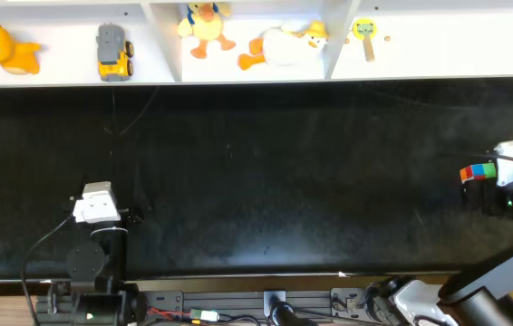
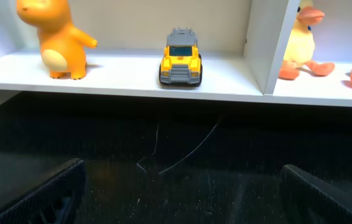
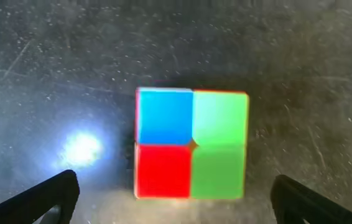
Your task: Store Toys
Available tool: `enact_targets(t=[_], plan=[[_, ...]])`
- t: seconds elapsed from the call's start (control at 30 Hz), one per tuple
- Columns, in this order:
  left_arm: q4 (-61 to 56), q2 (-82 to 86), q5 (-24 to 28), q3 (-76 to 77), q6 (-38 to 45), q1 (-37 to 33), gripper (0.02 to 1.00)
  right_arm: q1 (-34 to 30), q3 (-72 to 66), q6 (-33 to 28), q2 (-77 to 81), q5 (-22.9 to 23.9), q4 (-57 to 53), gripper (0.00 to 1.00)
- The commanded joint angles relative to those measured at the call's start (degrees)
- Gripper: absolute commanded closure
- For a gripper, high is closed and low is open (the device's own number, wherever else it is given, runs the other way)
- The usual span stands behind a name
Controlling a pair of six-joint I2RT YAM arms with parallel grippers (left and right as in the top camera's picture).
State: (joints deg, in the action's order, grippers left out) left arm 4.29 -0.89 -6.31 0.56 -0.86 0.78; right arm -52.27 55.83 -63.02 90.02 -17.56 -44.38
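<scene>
A small puzzle cube (image 3: 191, 144) with blue, green and red tiles lies on the black table at the far right (image 1: 478, 171). My right gripper (image 3: 175, 202) hangs straight above it, open, a finger on either side and not touching it. My left gripper (image 2: 179, 193) is open and holds nothing, low over the table near its base (image 1: 96, 205), facing the white shelf (image 2: 132, 84). On the shelf stand an orange figure (image 1: 4, 47), a yellow toy truck (image 2: 180, 56), a yellow plush duck (image 1: 206, 27), a white plush duck (image 1: 284, 45) and a small yellow-green toy (image 1: 364, 34).
White dividers (image 1: 164, 41) split the shelf along the table's far edge into compartments; the far-right compartment (image 1: 465, 36) holds the small yellow-green toy. Cables and the arm bases line the near edge (image 1: 266, 303).
</scene>
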Motion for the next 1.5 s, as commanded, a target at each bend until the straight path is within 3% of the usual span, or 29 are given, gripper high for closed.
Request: enact_targets(t=[0.03, 0.3, 0.67, 1.0, 1.1, 1.23, 1.37, 1.5], plan=[[0.07, 0.74, -0.68, -0.11, 1.31, 0.2, 0.02, 1.36, -0.22, -0.39, 1.07, -0.42, 0.7, 0.003], [0.07, 0.74, -0.68, -0.11, 1.31, 0.2, 0.02, 1.49, -0.17, 0.46, 2.27, -0.42, 1.38, 0.003], [0.07, 0.74, -0.68, -0.11, 1.31, 0.2, 0.02, 1.46, -0.17, 7.61, 2.49, -1.42, 3.65, 0.02], [0.07, 0.74, -0.68, -0.11, 1.31, 0.2, 0.02, 1.46, -0.17, 8.87, 2.49, -2.1, 3.65, 0.027], [0.07, 0.74, -0.66, -0.11, 1.31, 0.2, 0.02, 1.46, -0.17, 8.85, 2.49, -1.9, 3.5, 0.064], [0.07, 0.74, -0.68, -0.11, 1.31, 0.2, 0.02, 1.46, -0.17, 8.87, 2.49, -1.88, 3.5, 0.187], [0.07, 0.74, -0.68, -0.11, 1.31, 0.2, 0.02, 1.46, -0.17, 9.09, 2.49, -1.84, 3.5, 0.222], [0.07, 0.74, -0.68, -0.11, 1.31, 0.2, 0.02, 1.46, -0.17, 9.27, 2.49, -0.55, 3.54, 0.356]])
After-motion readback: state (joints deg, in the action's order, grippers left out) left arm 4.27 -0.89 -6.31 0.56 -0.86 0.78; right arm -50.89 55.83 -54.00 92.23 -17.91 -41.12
